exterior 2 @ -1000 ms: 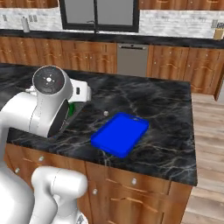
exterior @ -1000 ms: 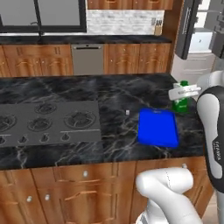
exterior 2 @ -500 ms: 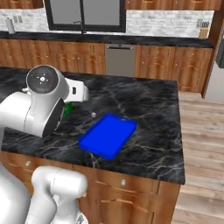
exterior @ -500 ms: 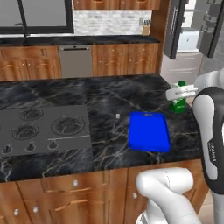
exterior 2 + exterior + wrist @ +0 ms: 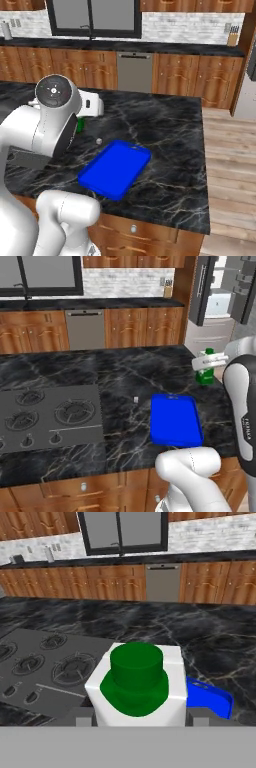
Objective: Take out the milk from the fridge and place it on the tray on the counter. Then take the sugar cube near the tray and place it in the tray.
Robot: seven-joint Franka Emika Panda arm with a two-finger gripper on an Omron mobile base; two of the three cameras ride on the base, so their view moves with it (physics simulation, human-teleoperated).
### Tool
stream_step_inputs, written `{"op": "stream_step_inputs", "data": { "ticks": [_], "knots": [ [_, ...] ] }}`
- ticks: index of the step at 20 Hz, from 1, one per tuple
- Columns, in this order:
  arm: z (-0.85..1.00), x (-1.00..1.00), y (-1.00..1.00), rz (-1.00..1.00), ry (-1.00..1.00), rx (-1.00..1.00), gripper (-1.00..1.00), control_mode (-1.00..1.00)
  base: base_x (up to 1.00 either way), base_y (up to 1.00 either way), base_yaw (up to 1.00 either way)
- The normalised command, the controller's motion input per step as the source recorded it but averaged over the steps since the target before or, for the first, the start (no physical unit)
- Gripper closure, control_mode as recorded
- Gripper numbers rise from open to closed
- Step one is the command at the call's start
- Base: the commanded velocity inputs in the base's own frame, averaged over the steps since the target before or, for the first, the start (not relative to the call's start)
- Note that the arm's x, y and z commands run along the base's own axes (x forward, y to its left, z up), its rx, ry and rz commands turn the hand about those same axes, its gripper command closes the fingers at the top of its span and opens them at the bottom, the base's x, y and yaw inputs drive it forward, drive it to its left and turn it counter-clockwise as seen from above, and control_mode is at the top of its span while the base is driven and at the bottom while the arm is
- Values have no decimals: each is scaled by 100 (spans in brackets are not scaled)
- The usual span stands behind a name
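My gripper (image 5: 140,718) is shut on the milk (image 5: 136,679), a small carton with a white top and a green cap that stands between the two fingers in the hand view. In the left base view the milk (image 5: 204,375) hangs under the white hand (image 5: 209,361), above the counter (image 5: 125,368) just behind the right far corner of the blue tray (image 5: 175,419). The tray (image 5: 114,168) lies flat near the counter's front edge, with nothing on it. A tiny sugar cube (image 5: 135,400) sits on the counter just left of the tray. The fridge (image 5: 204,287) stands at the far right with its dark door open.
A grey gas cooktop (image 5: 46,416) is set in the counter left of the tray. Across the aisle runs a second counter with wooden cabinets, a steel dishwasher panel (image 5: 86,329) and a window. The counter ends at a wooden floor (image 5: 230,165) on the right.
The whole picture has shifted in both base views, so the base has turned slightly right and driven closer to the counter. The milk stays in my gripper, and tray and sugar cube have not moved.
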Motion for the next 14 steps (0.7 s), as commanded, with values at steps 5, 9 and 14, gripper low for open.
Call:
{"op": "stream_step_inputs", "data": {
  "ticks": [5, 9, 14],
  "knots": [
    [0, 0, 0, 0, 0, 0, 100, 100, 42, -2, 1],
    [-12, 13, -13, 7, 0, 0, 100, -100, 17, -7, 3],
    [-39, 20, -30, 30, 0, 2, 100, -100, 0, 0, 0]
  ]
}}
